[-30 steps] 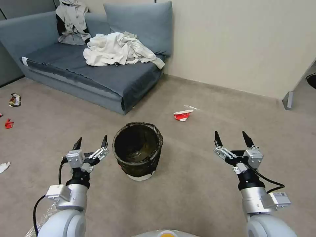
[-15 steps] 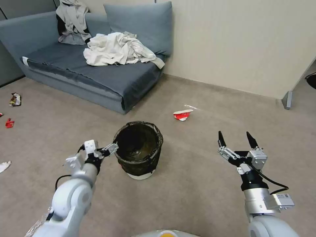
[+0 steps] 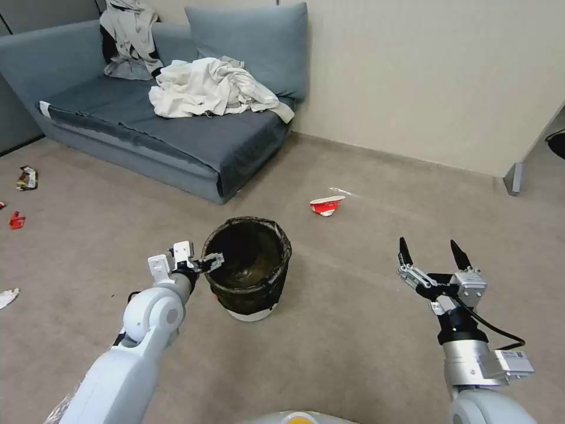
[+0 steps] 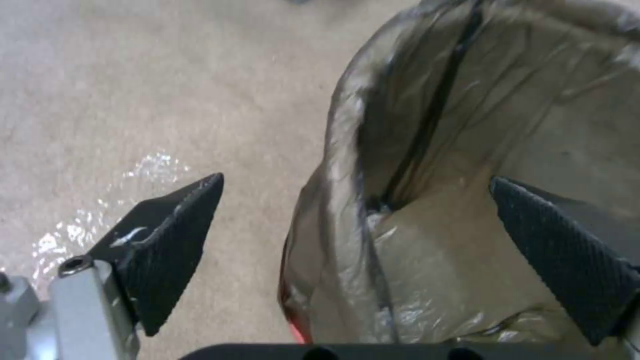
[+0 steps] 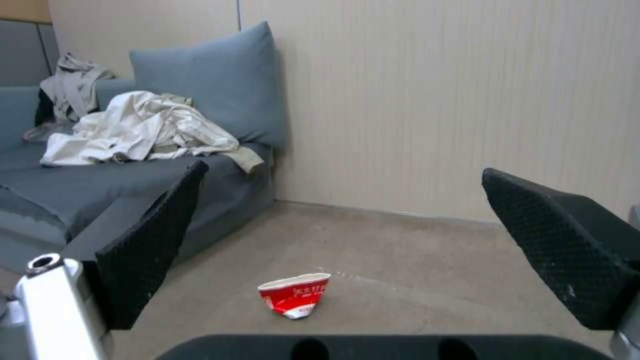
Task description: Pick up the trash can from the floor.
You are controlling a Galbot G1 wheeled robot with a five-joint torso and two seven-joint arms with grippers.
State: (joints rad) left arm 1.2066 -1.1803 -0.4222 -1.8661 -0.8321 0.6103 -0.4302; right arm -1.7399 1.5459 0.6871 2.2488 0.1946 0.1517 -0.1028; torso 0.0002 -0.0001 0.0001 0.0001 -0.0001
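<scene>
From my head, the bin (image 3: 247, 268) stands upright on the floor (image 3: 353, 330), straight ahead of me, its dark liner folded over the rim and a strip of white showing at the base. My left claw (image 3: 203, 261) reaches in from the left and sits at the bin's near-left rim, one finger over the opening; its fingers are spread. My right claw (image 3: 432, 253) hangs well off to the right of the bin, above bare carpet, released, its two black tips pointing up and apart. A crushed cup (image 3: 326, 206) lies on the floor beyond the bin, and a sofa (image 3: 176, 135) stands behind.

From my left wrist, the claw (image 4: 357, 200) straddles the liner-covered rim of the bin (image 4: 413, 240): one finger is outside over the floor (image 4: 133, 90), the other inside, neither pressing the rim.

From my right wrist, the claw (image 5: 343, 187) gapes wide, with the cup (image 5: 295, 295) on the floor (image 5: 413, 265) between the fingers, farther off.
</scene>
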